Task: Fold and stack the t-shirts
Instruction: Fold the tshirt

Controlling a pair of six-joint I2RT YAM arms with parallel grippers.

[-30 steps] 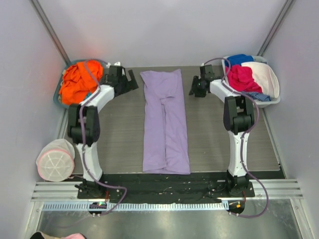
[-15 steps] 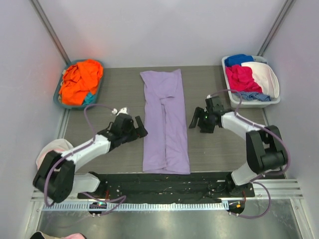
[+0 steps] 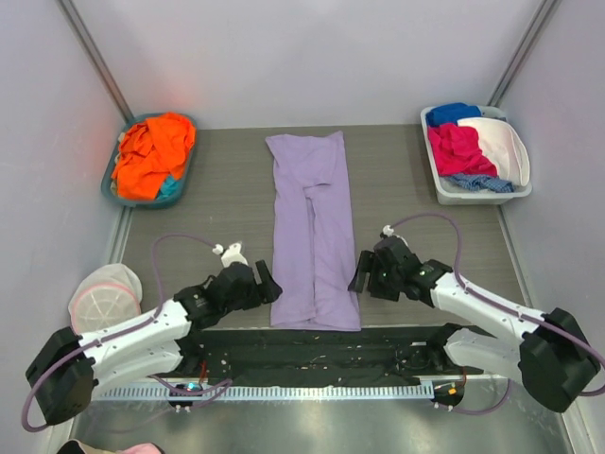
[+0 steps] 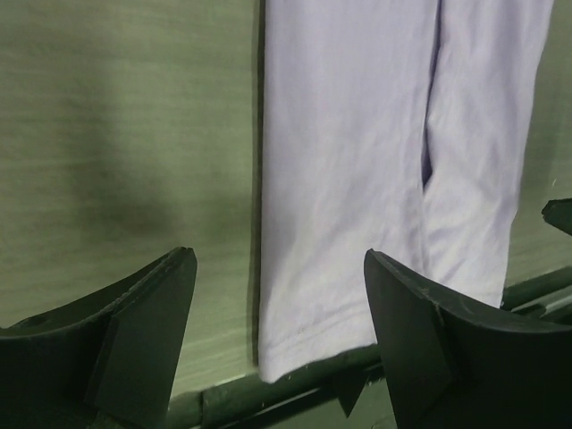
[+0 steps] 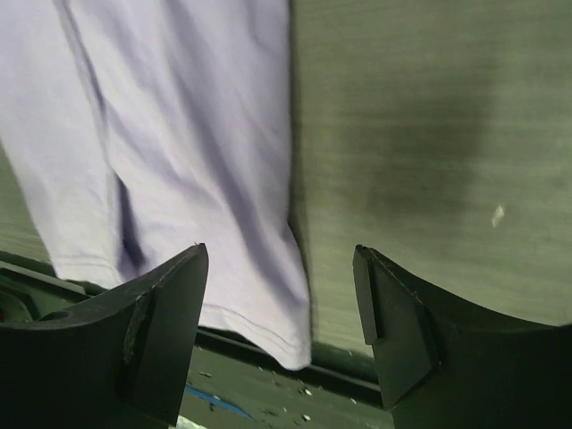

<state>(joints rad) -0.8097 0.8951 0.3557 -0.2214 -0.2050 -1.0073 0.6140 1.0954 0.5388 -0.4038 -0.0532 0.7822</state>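
Jaws spread wide and gripping nothing, the left end effector (image 3: 267,284) sits low just beside the near left corner of the lavender t-shirt (image 3: 312,227). The right end effector (image 3: 359,274) sits by the near right corner, equally open and empty. The shirt lies flat on the counter (image 3: 208,208), folded into a long strip running away down its middle. At the far left, orange t-shirts (image 3: 151,156) fill a basket (image 3: 107,182); at the far right, a white tub (image 3: 444,194) holds pink, blue and white cloth.
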